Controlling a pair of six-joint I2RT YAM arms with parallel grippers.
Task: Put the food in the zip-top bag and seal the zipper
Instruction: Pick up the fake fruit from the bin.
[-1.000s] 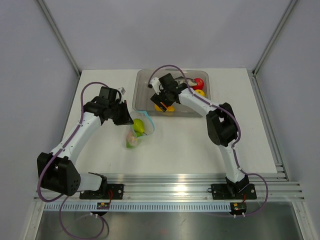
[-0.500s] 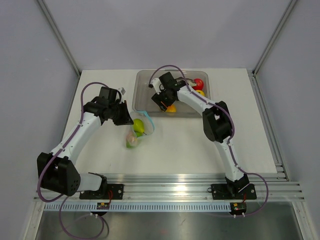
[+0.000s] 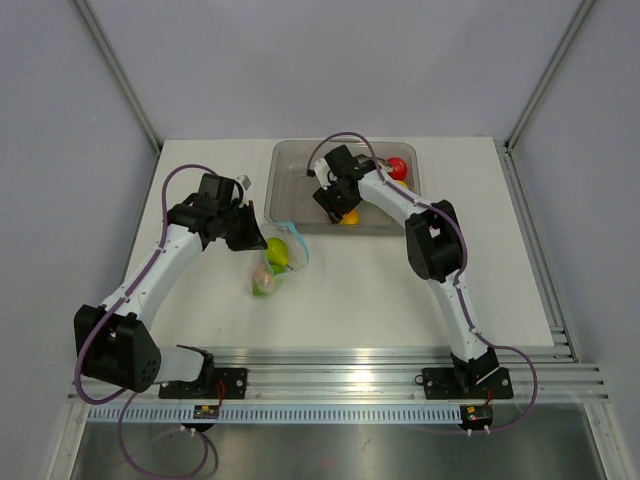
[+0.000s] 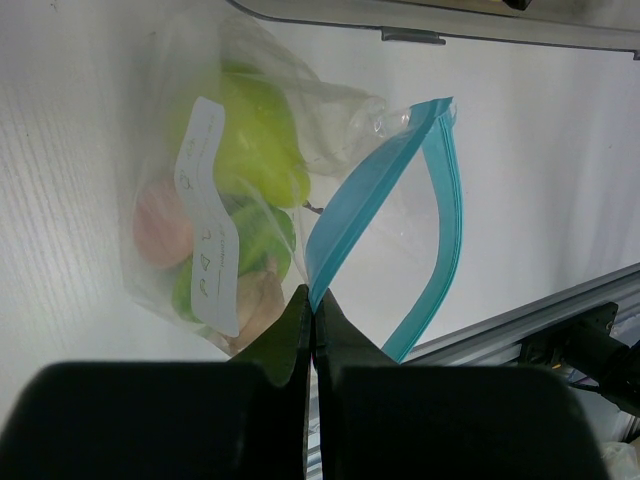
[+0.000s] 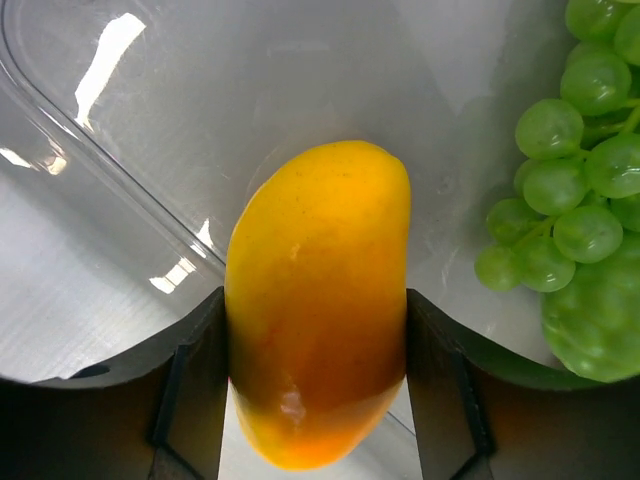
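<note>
The zip-top bag [image 3: 270, 262] lies on the table left of centre with green fruits [image 4: 262, 140] and a pinkish egg [image 4: 160, 222] inside. Its light blue zipper [image 4: 440, 225] gapes open. My left gripper [image 4: 312, 305] is shut on one end of the zipper strip; it also shows in the top view [image 3: 250, 232]. My right gripper [image 5: 315, 340] is shut on the orange-yellow mango [image 5: 318, 300] over the clear tray [image 3: 290, 165]. In the top view the mango [image 3: 349, 216] shows under the right gripper [image 3: 338, 205] at the tray's front edge.
The rigid clear tray holds a bunch of green grapes [image 5: 570, 190], a red fruit [image 3: 398, 167] and a yellow piece [image 3: 400, 185] at its right side. An aluminium rail [image 3: 350, 375] runs along the table's near edge.
My right gripper has moved right and a little toward the tray's front edge with the mango. The left arm and the bag have not moved.
</note>
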